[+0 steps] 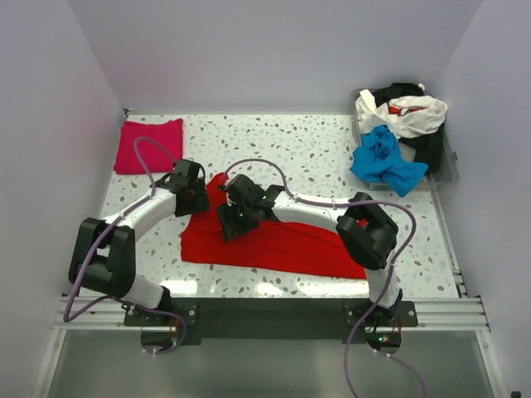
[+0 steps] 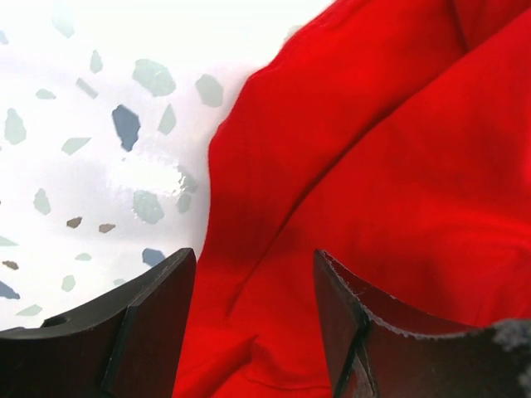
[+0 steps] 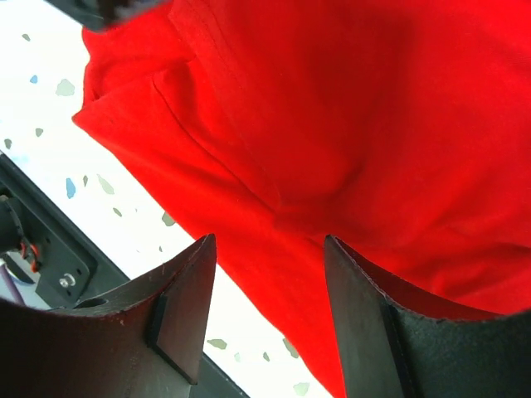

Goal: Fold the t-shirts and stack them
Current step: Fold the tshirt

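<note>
Lying flattened on the speckled worktop's (image 1: 315,149) near middle, red t-shirt (image 1: 282,245), left end effector (image 2: 253,257) open over its left edge, right end effector (image 3: 267,242) open above its cloth, folded magenta-pink t-shirt (image 1: 148,145) far left

Bare table (image 1: 307,149) lies open along the far edge between the pink shirt (image 1: 148,145) in the far left corner and the heaped bin (image 1: 449,162) at the far right; the left arm (image 1: 153,207) and right arm (image 1: 311,207) crowd the red shirt (image 1: 282,245) mid-table
</note>
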`<state>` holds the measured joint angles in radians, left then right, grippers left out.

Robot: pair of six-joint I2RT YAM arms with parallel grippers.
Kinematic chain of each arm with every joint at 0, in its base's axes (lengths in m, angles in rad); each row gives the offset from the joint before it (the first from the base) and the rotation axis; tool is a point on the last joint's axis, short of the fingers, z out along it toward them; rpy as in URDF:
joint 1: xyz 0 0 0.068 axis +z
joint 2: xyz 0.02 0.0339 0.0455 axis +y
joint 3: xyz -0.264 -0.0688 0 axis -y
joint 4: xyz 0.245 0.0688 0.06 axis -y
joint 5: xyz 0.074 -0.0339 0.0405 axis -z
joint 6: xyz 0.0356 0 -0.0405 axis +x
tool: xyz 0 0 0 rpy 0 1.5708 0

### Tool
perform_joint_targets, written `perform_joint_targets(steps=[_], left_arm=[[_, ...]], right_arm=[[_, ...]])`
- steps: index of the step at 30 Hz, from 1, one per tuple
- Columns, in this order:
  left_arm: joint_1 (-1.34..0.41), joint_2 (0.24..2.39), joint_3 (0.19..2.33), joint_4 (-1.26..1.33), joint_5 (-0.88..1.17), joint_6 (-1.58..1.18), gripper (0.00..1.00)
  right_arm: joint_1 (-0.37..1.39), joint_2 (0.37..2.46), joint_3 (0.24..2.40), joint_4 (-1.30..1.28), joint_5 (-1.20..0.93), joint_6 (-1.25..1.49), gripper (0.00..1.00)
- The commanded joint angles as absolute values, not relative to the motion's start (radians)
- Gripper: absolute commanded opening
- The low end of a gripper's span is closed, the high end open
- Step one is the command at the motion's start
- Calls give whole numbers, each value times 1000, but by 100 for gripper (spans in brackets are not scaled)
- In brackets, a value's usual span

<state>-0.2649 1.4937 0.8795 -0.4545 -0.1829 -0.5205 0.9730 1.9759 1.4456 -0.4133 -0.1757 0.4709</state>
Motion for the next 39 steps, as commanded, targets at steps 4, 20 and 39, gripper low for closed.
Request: perform_joint_targets(steps=[4, 20, 39], left_arm=[[-235, 1416, 845, -463, -129, -506, 64], [-224, 1361, 813, -480, -133, -502, 64], [-224, 1282, 667, -420, -26, -514, 63]], right_arm=[[1023, 2023, 1517, -426, -130, 434, 57], [1045, 2071, 1520, -474, 90, 391, 31], [1045, 2010, 1496, -532, 123, 410, 0]])
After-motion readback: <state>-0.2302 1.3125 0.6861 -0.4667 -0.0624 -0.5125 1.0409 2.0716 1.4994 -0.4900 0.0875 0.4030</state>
